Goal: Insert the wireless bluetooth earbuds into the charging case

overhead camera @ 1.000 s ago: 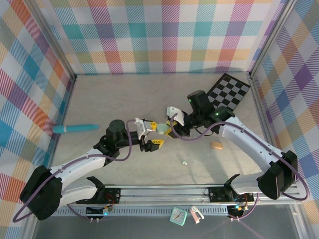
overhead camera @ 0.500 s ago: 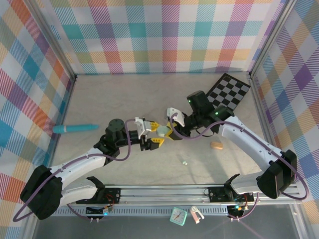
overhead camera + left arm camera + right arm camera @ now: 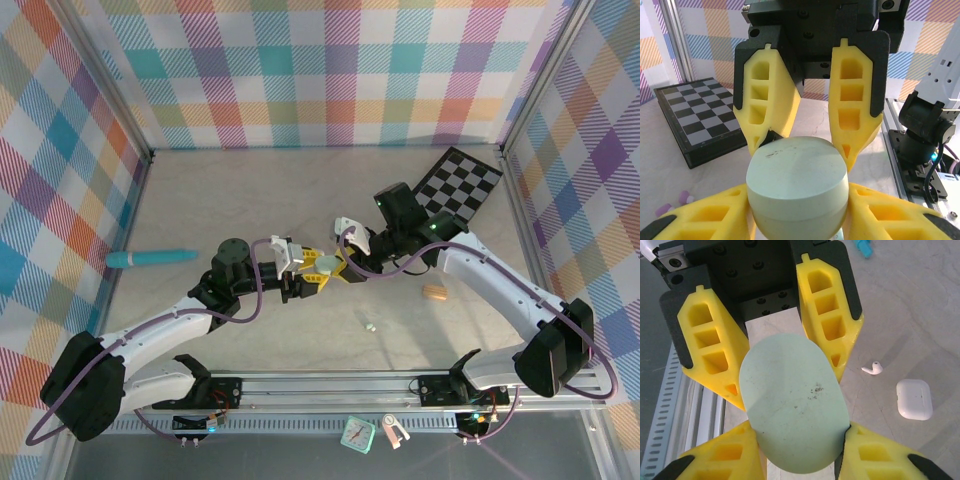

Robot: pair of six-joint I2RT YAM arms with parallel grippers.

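The mint-green charging case (image 3: 326,262) was held above the worktop (image 3: 250,200) at the middle of the scene, caught from both sides. The left gripper (image 3: 312,272) had its jaws pinching the case's left end and the right gripper (image 3: 343,266) had its jaws pinching the right end. So the case's long axis ran left to right, along the line between the two wrists. Its lid looked shut (a seam ran round it in the left wrist view), so no bud could go in yet.

The earbuds lay loose on the worktop. A tiny pale earbud (image 3: 370,326) sat near and a little right of the case, probably handier to the right arm. A white earbud (image 3: 872,369) lay beside a white case (image 3: 914,399). Opening the lid probably had to come first, with one pair of jaws holding the base.
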